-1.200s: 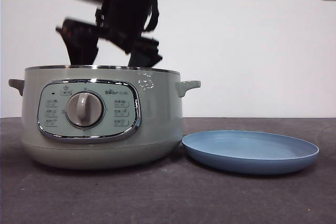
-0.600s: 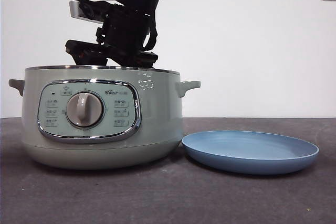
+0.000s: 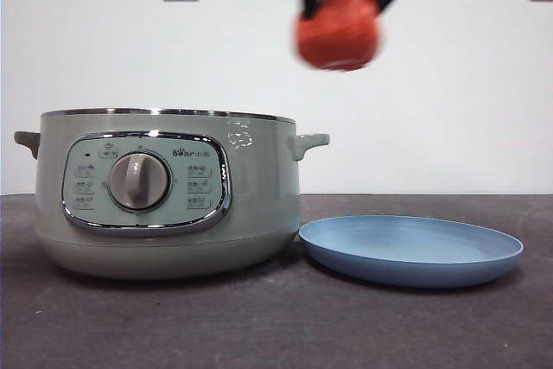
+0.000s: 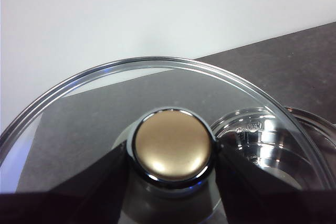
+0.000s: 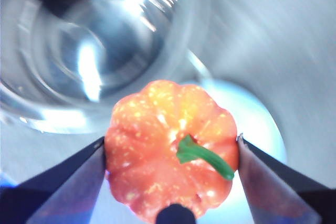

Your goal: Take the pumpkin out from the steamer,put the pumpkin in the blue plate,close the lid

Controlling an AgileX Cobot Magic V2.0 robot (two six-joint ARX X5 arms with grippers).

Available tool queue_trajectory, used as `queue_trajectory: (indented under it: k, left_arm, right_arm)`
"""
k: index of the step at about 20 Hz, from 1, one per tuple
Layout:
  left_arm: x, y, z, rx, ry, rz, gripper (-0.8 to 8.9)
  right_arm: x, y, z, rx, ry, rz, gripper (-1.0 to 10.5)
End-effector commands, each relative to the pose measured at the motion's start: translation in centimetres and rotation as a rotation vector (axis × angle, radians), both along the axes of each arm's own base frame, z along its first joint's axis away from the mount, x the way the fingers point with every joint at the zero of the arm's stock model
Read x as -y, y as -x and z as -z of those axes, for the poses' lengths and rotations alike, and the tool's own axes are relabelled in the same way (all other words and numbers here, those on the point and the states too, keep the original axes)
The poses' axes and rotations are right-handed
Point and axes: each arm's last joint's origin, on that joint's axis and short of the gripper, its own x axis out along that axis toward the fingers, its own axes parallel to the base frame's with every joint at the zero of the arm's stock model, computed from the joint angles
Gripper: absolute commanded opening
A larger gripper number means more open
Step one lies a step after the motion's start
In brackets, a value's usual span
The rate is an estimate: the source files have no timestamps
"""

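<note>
Front view shows the right gripper [image 3: 339, 2] high above the table, its two black jaws clamped on the small orange-red toy pumpkin [image 3: 338, 32], which hangs in the air over the gap between the large sage-green steamer [image 3: 164, 192] and the wide light blue plate [image 3: 411, 250]. The steamer stands open near the table's left edge, with the plate just beside it. In the left wrist view, the left gripper [image 4: 172, 163] is closed around the round knob of the steel-rimmed glass lid [image 4: 173, 148].
</note>
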Motion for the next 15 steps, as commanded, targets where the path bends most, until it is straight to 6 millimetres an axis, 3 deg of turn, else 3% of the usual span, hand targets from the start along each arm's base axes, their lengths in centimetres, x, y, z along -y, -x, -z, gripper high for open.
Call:
queue_trajectory:
  k: [1,3,6,9,15]
  left_arm:
    - [0.1,-0.1,-0.9,0.065,0.026,0.019,-0.09]
    - [0.2,-0.4,-1.0,0.069,0.029,0.022,-0.09]
    - [0.5,-0.6,-1.0,0.074,0.042,0.059,-0.09]
    - [0.7,-1.0,-1.0,0.067,0.040,0.063,-0.09]
    - [0.9,-1.5,-0.8,0.054,0.034,0.064,-0.09]
  right_arm:
    - [2.4,-0.2,0.4,-0.068,0.017,0.146,-0.1]
    - [4.3,0.0,1.1,-0.055,0.058,0.234,-0.1]
    - [5.5,0.7,3.5,-0.040,0.043,0.282,-0.1]
    - [5.8,1.2,6.4,-0.001,0.015,0.282,-0.1]
    - [5.2,0.2,13.1,0.044,-0.026,0.278,-0.1]
